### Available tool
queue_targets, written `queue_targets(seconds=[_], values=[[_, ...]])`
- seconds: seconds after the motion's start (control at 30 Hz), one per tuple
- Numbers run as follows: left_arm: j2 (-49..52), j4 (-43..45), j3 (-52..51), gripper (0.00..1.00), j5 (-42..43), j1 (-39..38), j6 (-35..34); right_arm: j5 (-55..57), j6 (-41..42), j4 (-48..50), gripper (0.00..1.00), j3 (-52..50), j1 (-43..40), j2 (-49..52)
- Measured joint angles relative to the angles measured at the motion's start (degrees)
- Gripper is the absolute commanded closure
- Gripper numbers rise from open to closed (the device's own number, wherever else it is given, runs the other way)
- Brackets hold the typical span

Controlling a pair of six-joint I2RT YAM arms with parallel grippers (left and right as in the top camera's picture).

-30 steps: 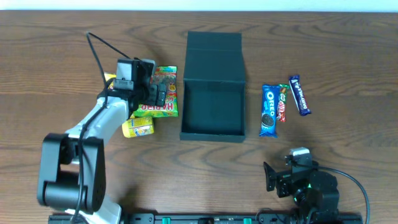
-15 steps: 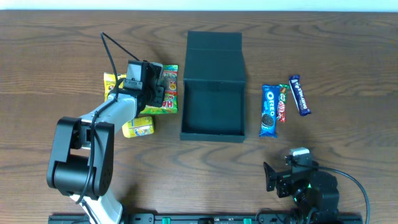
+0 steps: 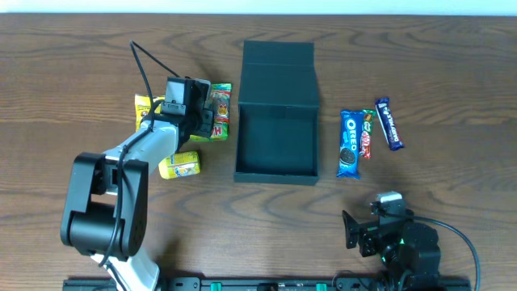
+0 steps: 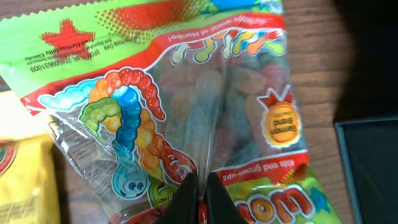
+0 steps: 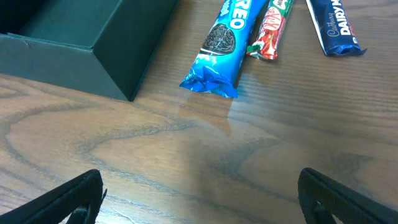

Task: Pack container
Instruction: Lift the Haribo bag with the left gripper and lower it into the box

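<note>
The left end effector (image 4: 199,190) pinches the gummy worm bag (image 4: 211,106), which it half hides from above. The right end effector (image 5: 199,186) sits wide open.

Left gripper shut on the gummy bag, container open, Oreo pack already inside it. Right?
No. The Oreo pack lies on the table, right of the container, as the overhead view shows. The left gripper is shut on the gummy bag and the container is open.

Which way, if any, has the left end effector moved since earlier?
Yes: the left end effector, pinching the gummy bag, shifted rightward toward the container.
</note>
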Motion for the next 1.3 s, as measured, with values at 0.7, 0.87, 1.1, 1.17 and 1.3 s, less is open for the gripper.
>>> queue_targets(seconds=[0.7,0.87,1.1,1.17,1.3], values=[[-20.9,-10.6,1.3,0.05,-20.7,-21.0,-16.7,0.0,0.0,0.0,0.01,0.0,0.0,0.0],[-18.8,-10.3,1.3,0.05,-22.3,-15.1,-16.1,0.0,0.0,0.0,0.01,0.0,0.0,0.0],[-7.5,-6.5,1.3,0.04,-14.2,-8.0,-4.3,0.0,0.0,0.0,0.01,0.0,0.0,0.0],[-5.0,-4.8,1.3,0.04,-12.5,-7.6,-1.8,0.0,0.0,0.0,0.01,0.0,0.0,0.0],[-0.8,-2.6,1.3,0.04,-10.2,-7.6,1.6,0.0,0.0,0.0,0.01,0.0,0.0,0.0]])
